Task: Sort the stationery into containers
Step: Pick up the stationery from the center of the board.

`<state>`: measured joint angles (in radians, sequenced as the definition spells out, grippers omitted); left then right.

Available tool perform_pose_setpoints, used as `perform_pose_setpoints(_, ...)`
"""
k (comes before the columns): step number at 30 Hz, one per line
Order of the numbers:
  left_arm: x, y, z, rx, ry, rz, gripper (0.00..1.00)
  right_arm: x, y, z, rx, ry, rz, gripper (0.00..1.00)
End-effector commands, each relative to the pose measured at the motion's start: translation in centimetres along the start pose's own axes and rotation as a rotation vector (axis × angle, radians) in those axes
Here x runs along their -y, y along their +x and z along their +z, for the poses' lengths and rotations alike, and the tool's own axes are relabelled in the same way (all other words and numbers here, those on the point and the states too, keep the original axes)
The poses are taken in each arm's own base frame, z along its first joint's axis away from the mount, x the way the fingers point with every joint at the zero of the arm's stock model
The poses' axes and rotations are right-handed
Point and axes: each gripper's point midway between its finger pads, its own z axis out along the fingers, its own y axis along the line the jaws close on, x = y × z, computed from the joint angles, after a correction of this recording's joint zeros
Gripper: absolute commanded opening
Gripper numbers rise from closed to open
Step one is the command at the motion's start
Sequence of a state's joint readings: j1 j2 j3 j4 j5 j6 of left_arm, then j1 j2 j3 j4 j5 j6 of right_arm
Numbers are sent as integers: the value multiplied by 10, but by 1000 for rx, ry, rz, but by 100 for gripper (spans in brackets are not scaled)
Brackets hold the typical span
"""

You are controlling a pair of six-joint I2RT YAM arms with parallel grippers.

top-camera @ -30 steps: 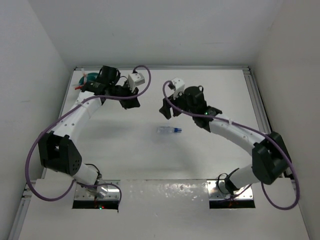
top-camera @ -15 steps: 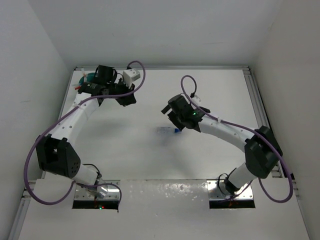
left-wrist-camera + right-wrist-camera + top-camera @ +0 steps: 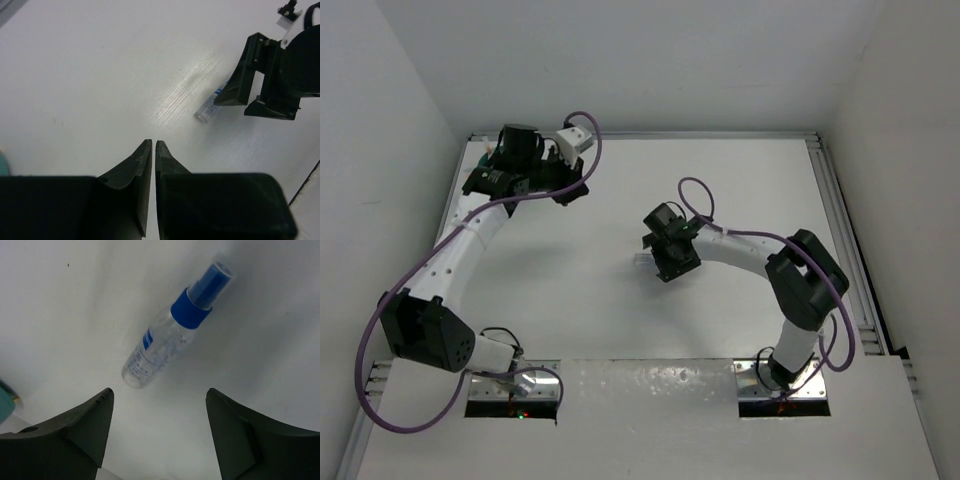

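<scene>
Right gripper [image 3: 159,395] hangs over the middle of the table [image 3: 740,170] with its two black fingers spread wide and nothing between them. The bottle [image 3: 170,335], clear with a blue cap, lies on its side on the bare surface just ahead of the fingertips. It is not yet between them. Its long axis runs slantwise to the line on which the jaws would close.

I judge the step in hand to be the pick-up of this bottle, and several things could spoil it. If the fingers close where they now stand, they meet only air, since the bottle is forward of them. If they come down without turning, they catch the round body obliquely, and it may twist, roll or squirt out across the smooth table. A pinch on the narrow cap rather than the body would likely let the heavier end swing.

Farther off, toward the far left corner, the left gripper [image 3: 153,145] has its fingers pressed together and holds nothing. A sliver of teal at the edge of its wrist view is probably the pot [image 3: 2,162]. The left arm hides most of it from above, and its contents cannot be told. The pot is well apart from the bottle, so a weak grip could fail on the way there, and the left arm crowds the drop.
</scene>
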<state>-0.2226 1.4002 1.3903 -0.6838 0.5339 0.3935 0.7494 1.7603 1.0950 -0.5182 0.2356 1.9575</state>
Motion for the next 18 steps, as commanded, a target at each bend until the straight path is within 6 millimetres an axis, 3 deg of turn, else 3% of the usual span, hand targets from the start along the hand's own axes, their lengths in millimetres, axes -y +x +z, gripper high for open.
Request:
perform_pose_setpoints(1, 0, -26, -16, 94, -36, 30, 6, -29, -6, 6, -15, 2, 357, 73)
perform_pose_setpoints(6, 2, -34, -19, 116, -51, 52, 6, -21, -7, 33, -8, 78, 352, 70)
perform_pose_setpoints(11, -1, -36, -22, 124, -76, 58, 6, -19, -12, 48, 3, 116, 322, 63)
perform_pose_setpoints(14, -2, -37, -23, 124, -87, 59, 6, -8, -14, 53, 17, 157, 244, 53)
perform_pose_setpoints(18, -3, -36, -24, 121, -89, 58, 6, 9, -19, 49, 63, 174, 176, 27)
